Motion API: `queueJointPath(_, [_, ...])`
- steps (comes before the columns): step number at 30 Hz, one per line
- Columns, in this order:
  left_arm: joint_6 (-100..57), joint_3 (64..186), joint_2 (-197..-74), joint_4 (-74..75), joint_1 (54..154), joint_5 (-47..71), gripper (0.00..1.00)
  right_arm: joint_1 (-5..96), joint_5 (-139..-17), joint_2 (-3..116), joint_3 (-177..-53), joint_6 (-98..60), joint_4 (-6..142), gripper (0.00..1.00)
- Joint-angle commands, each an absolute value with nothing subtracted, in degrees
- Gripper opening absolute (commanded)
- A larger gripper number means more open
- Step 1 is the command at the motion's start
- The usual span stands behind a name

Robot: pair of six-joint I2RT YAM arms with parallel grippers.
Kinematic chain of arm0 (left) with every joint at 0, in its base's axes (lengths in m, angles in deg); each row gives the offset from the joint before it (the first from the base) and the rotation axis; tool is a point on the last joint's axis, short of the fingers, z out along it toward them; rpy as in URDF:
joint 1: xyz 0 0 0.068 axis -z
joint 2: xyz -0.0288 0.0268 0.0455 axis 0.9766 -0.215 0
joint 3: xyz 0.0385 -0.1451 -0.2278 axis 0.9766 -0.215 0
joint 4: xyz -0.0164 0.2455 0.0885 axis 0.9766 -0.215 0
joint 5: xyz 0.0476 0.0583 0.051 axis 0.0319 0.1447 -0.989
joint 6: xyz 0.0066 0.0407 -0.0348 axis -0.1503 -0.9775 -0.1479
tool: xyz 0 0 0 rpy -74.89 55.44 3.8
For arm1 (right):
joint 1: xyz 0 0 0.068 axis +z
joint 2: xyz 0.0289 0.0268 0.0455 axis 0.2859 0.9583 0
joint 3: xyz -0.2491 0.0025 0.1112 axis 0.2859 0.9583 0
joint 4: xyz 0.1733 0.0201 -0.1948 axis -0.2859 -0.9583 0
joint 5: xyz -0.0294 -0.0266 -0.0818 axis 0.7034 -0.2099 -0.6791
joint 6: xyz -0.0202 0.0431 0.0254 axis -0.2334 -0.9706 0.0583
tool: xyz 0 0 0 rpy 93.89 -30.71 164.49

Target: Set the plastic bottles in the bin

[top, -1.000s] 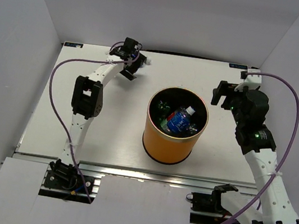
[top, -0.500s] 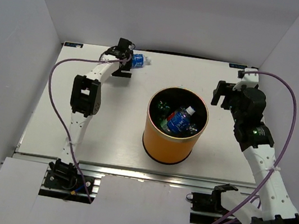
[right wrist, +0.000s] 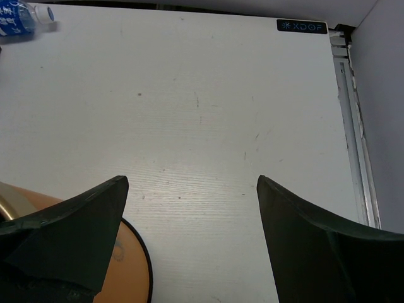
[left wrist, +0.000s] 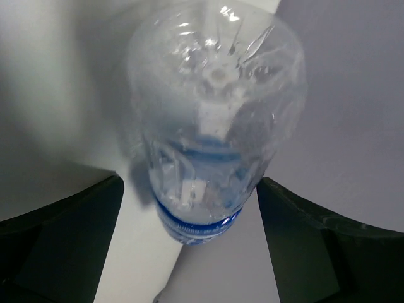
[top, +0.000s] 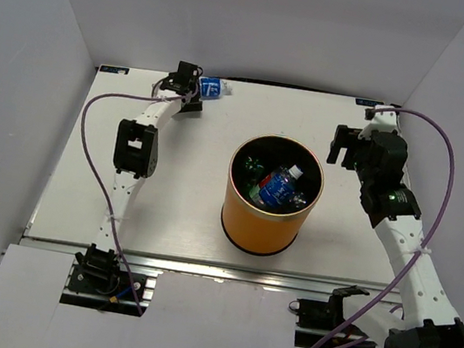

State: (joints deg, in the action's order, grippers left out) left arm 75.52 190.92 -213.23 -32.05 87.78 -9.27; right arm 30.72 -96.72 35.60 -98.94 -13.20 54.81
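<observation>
Our left gripper [top: 196, 91] is spread wide; we see the clear blue-labelled bottle [left wrist: 211, 126] lying between its fingers [left wrist: 63, 240], base toward the wrist, touching neither one.

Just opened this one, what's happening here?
The left gripper is at the table's far left corner, open on either side of a clear blue-labelled bottle lying there, not yet closed on it. The orange bin in the middle already holds several bottles. The right gripper hangs open and empty over the right side.
</observation>
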Motion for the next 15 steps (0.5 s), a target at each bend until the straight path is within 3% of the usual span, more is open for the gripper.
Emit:
queueJointPath(1, [76.1,193.1,-216.9,-29.6,86.9,-9.6,0.98,30.1,-98.0,36.4,-101.9,-12.5,55.2,0.90])
queueJointPath(6, [77.4,193.2,-220.1,-25.7,86.5,-9.0,0.92,29.8,-98.5,38.4,-103.1,-12.8,52.6,0.89])
queueJointPath(7, [77.4,193.4,-221.0,-24.2,86.4,-8.2,0.80,29.7,-98.5,38.8,-103.2,-12.8,52.3,0.89])
queueJointPath(11, [75.7,192.9,-220.1,-21.4,86.0,-7.5,0.52,29.4,-98.5,39.8,-103.6,-13.1,52.1,0.89])
queueJointPath(12, [74.0,192.4,-219.3,-20.9,86.1,-8.1,0.34,29.4,-98.4,40.2,-103.9,-13.1,52.1,0.89])
queueJointPath(13, [73.2,191.9,-217.3,-20.4,86.2,-8.8,0.25,29.4,-98.3,40.4,-104.4,-13.1,51.9,0.89])
queueJointPath(14, [72.4,190.1,-216.0,-19.9,86.1,-9.7,0.08,29.3,-98.1,40.5,-104.6,-12.9,51.8,0.89])
queueJointPath(15, [71.3,188.9,-214.5,-19.3,86.1,-10.0,0.00,29.3,-98.0,40.6,-104.7,-12.9,51.8,0.89])
